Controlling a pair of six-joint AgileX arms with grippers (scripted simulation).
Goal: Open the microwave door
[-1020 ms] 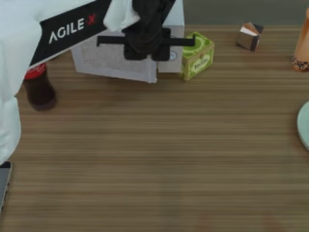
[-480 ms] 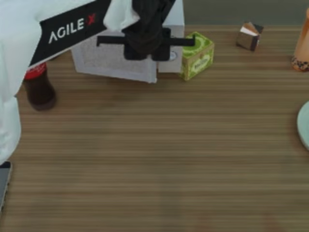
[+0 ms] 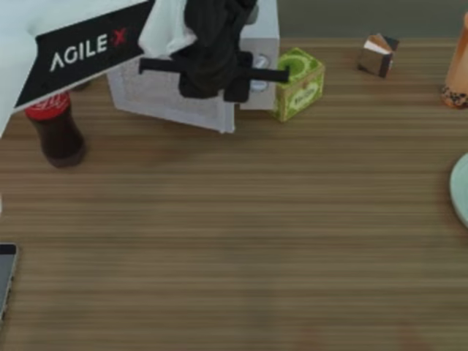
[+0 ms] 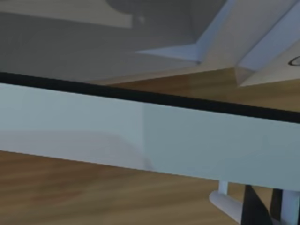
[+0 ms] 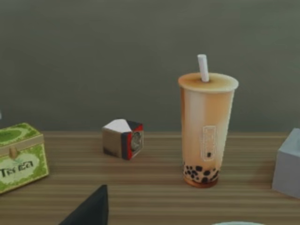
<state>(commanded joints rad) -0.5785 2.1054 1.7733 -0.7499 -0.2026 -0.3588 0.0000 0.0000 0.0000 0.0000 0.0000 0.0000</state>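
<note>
A phone (image 3: pixel 4 276) lies at the table's (image 3: pixel 241 241) left edge, far to the near left of the left gripper (image 3: pixel 213 67). Closer in, a cola bottle (image 3: pixel 55 130) with a red cap stands to the gripper's left. The left gripper, at the end of the AgileX arm, hangs over the front of the microwave (image 3: pixel 259 29) at the far side of the table. The microwave door (image 3: pixel 172 99), with its speckled grey window, lies directly under the gripper and stands swung out at a slant, its right edge away from the white body. The top view does not show whether the fingers are closed on anything, and I cannot tell it from the left wrist view, which is filled by a pale panel with a dark edge.

Just right of the gripper sits a green-yellow tea box (image 3: pixel 298 82), touching or nearly touching the microwave. Farther right stand a small brown cube (image 5: pixel 123 138) and a bubble tea cup (image 5: pixel 206 129) with a straw. The right arm is out of sight in the top view.
</note>
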